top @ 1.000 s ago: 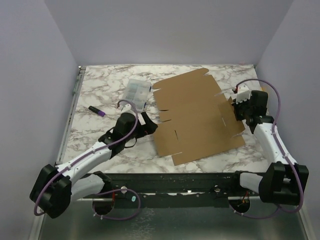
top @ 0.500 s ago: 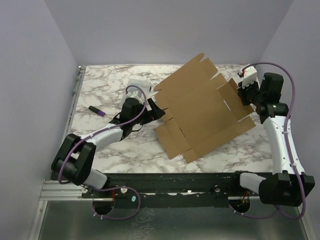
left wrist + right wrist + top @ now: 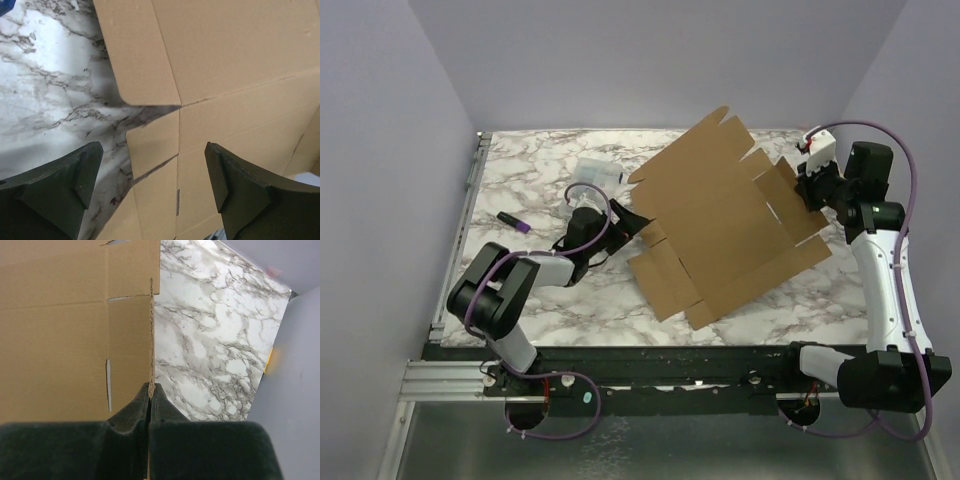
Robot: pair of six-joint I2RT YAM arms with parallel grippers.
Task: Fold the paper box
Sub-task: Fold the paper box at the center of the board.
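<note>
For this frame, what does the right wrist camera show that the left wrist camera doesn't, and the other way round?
Right wrist only: the right gripper shut on an edge of the paper box, a slit near that edge, and the purple wall. Left wrist only: the left gripper open over the side flaps, holding nothing. Both: the brown cardboard lying over the marble table.

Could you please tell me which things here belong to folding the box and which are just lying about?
Belong: brown die-cut cardboard sheet, its edge pinched by the right gripper.
Lying about: small clear plastic compartment case; small purple-and-black marker.
</note>
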